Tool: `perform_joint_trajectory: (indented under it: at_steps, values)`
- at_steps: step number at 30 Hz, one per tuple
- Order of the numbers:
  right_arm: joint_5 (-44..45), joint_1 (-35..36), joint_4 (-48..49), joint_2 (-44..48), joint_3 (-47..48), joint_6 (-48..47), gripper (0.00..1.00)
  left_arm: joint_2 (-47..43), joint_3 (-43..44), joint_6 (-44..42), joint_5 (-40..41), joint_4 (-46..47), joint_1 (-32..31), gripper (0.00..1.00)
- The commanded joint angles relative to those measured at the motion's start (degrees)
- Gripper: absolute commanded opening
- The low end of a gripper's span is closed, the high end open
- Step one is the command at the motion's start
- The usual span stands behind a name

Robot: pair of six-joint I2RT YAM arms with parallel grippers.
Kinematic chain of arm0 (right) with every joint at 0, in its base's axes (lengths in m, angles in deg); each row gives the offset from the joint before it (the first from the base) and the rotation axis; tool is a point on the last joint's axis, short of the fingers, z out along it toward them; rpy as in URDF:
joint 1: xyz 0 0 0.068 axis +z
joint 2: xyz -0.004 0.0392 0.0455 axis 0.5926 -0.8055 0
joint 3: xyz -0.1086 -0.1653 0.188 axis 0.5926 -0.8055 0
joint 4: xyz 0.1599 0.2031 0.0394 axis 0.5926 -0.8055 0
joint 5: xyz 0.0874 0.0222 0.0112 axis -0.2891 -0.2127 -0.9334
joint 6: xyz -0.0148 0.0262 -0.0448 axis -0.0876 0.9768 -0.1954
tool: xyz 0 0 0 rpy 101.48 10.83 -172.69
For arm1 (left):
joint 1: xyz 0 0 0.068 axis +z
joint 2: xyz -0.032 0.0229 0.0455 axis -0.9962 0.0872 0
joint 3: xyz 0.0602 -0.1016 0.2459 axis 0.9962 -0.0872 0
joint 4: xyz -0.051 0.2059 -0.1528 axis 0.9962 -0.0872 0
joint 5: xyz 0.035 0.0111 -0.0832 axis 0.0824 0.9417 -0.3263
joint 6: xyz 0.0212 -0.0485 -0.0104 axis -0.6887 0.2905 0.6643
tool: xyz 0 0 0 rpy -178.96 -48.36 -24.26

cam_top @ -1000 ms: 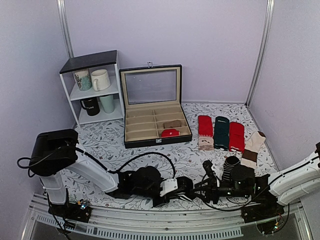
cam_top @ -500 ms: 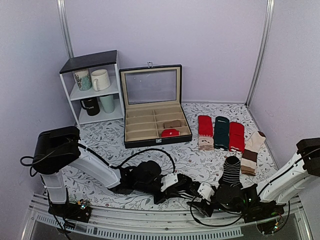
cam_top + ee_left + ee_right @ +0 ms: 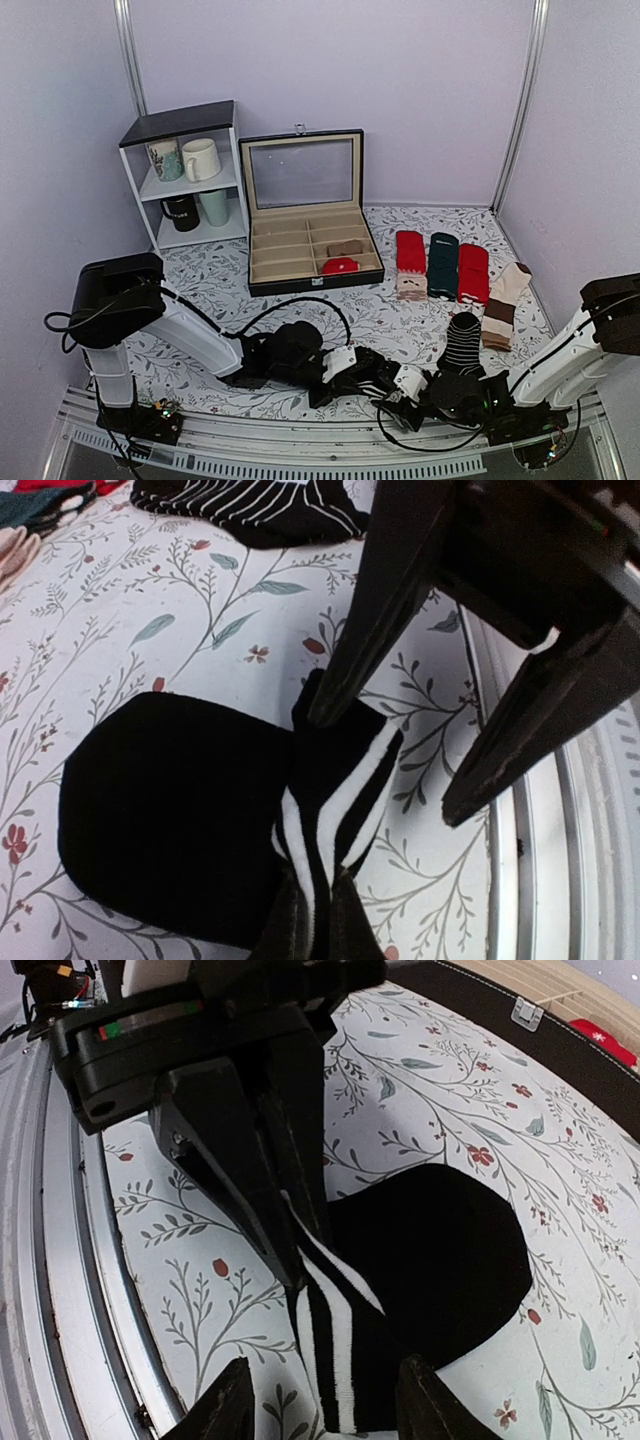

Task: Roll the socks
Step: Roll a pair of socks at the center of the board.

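On the tabletop (image 3: 220, 280), well in front of the black case (image 3: 300, 285) and just to its right, the socks (image 3: 170, 810) lie mostly rolled up, only the black toe end still flat. The left pincer (image 3: 303, 1257) is pinched tight on their white-banded roll, while the right pincer (image 3: 325, 1385) stands wide apart astride that same rolled end, gripping nothing. We judge the roll is well along. Next, the right pincer needs to close on the roll beside the left and turn it over toward the toe without dragging the fabric.
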Motion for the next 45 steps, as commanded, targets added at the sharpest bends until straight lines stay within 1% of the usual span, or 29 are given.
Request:
perform_joint_trajectory:
  at_steps: [1, 4, 7, 8, 11, 12, 20, 21, 23, 25, 26, 31, 34, 35, 37, 39, 45]
  values:
    - [0.1, 0.0, 2.7, -3.7, -0.5, 2.6, 0.5, 4.9, -3.0, 0.7, 0.2, -13.0, 0.3, 0.0]
    - [-0.2, -0.3, 3.1, -5.9, -0.3, 4.1, 0.51, 4.9, -3.2, 0.6, 0.0, -12.8, 0.3, 0.0]
    - [-1.4, -0.6, 2.9, -6.7, -0.1, 4.7, 0.47, 5.3, -3.4, 0.6, -0.2, -12.5, 0.3, 0.0]
    - [-1.7, -0.7, 2.7, -6.8, -0.1, 5.0, 0.44, 5.4, -3.4, 0.6, -0.3, -12.4, 0.3, 0.0]
    - [-2.8, -1.3, 0.8, -7.0, -0.1, 6.8, 0.26, 5.7, -3.4, 0.5, -1.2, -11.6, 0.3, 0.0]
    - [-3.3, -1.5, 0.3, -7.1, -0.1, 7.8, 0.22, 5.9, -3.3, 0.5, -1.6, -11.2, 0.3, 0.0]
    - [-9.0, -2.0, -3.6, -10.3, 1.4, 12.4, 0.1, 7.2, -2.8, -0.1, -2.5, -10.2, 0.3, 0.0]
    - [-9.9, -2.1, -4.5, -10.3, 1.6, 12.8, 0.09, 7.1, -2.9, -0.2, -2.1, -10.1, 0.4, 0.0]
    - [-11.7, -2.3, -7.3, -9.6, 2.4, 14.5, 0.09, 5.9, -3.5, -0.2, -0.7, -9.1, 0.3, 0.08]
    - [-14.1, -2.3, -10.0, -8.6, 2.7, 17.1, 0.08, 3.6, -4.8, -0.5, 1.5, -7.6, 0.3, 0.31]
    - [-15.3, -2.3, -11.0, -7.9, 2.6, 18.1, 0.08, 2.4, -5.6, -0.7, 3.0, -7.0, 0.3, 0.34]
    - [-21.8, -2.3, -13.8, -4.7, 1.5, 23.6, 0.08, -9.8, -10.9, -4.8, 9.9, -2.7, 0.2, 0.35]
    - [-25.2, -2.9, -14.4, -4.1, 0.8, 25.6, 0.08, -16.0, -14.2, -9.7, 9.1, 0.7, -0.2, 0.41]
    - [-26.5, -3.5, -14.4, -4.1, 0.5, 26.1, 0.08, -17.5, -15.1, -11.7, 8.5, 1.8, -0.6, 0.41]
    - [-29.1, -5.1, -13.8, -4.8, 0.2, 27.3, 0.08, -19.4, -16.6, -16.2, 6.9, 4.4, -1.8, 0.41]
    - [-31.0, -6.6, -14.0, -5.7, 0.3, 29.3, 0.08, -20.0, -17.3, -18.9, 5.7, 6.6, -3.1, 0.4]
    - [-33.8, -9.0, -14.9, -9.3, 1.4, 32.9, 0.08, -18.7, -16.0, -20.0, -1.6, 6.5, -4.4, 0.41]
